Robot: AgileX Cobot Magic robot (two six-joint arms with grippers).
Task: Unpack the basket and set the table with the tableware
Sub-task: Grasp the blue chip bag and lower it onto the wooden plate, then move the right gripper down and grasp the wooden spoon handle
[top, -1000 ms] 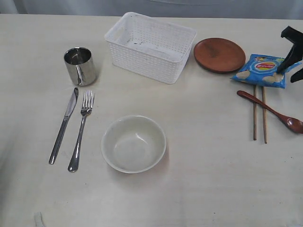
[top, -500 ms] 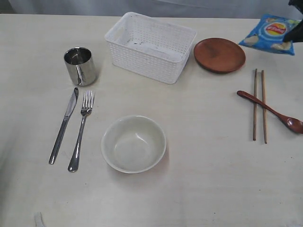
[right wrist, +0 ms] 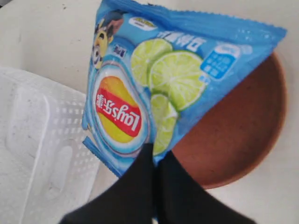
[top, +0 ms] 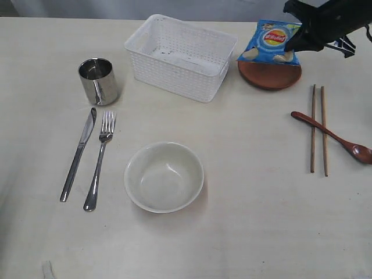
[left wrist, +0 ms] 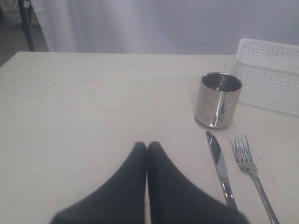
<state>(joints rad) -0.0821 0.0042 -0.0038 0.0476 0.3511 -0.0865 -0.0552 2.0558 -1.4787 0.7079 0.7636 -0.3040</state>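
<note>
Left pincer (left wrist: 147,145) and right pincer (right wrist: 154,153) are black, tapered.

The outside camera looks down on the whole table (top: 261,232). The left wrist camera sits low and shares the ten-o'clock cup (top: 99,81). The right wrist camera, close above, shares the one-o'clock plate (top: 270,77).

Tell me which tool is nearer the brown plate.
Right. The right tool, shut on the chip bag, hangs over the brown plate. The left tool is shut left of the basket, near the steel cup and knife.
</note>
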